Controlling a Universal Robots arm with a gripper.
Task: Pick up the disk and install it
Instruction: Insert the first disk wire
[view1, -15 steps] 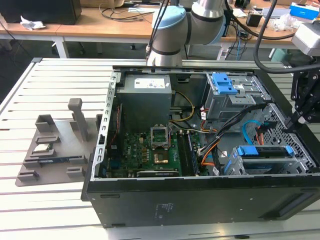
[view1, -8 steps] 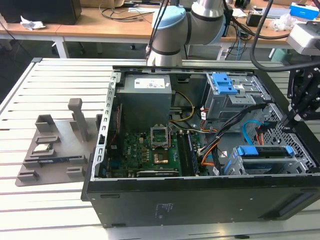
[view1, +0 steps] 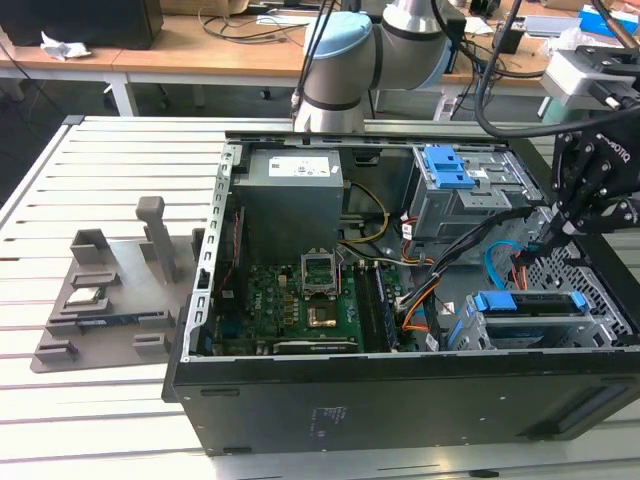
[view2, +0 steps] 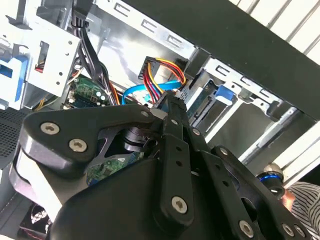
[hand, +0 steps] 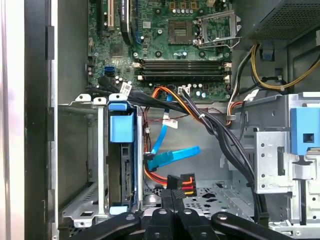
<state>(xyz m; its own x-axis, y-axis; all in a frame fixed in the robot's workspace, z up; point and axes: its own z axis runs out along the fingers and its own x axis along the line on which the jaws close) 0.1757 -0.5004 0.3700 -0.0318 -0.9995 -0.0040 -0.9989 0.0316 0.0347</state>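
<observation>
In the exterior view, the black tool (view1: 556, 228) hangs inside an open computer case (view1: 300, 400) lying on the slatted counter (view1: 110, 170), over the case's end toward the exterior view's right. Just below it the disk (view1: 525, 305), edged by its blue carrier, sits seated in the drive cage (view1: 600, 335) at the case's near corner on that side. A second cage with a blue latch (view1: 447, 168) stands at the far wall.

In the second wrist view, the tool (view2: 172, 107) has its fingers pressed together, holding nothing, their tips near the loose blue data cable (view2: 142, 90) and coloured power leads.

In the first wrist view, the tool (hand: 172, 197) shows the same clenched fingers above the power plug (hand: 181, 182). The disk (hand: 121, 165) stands on edge in its bay, beside the motherboard (hand: 165, 45).

The drive looks rigid, dense and shock-sensitive; its blue carrier tabs appear the safest place to grip, not the labelled face.
</observation>
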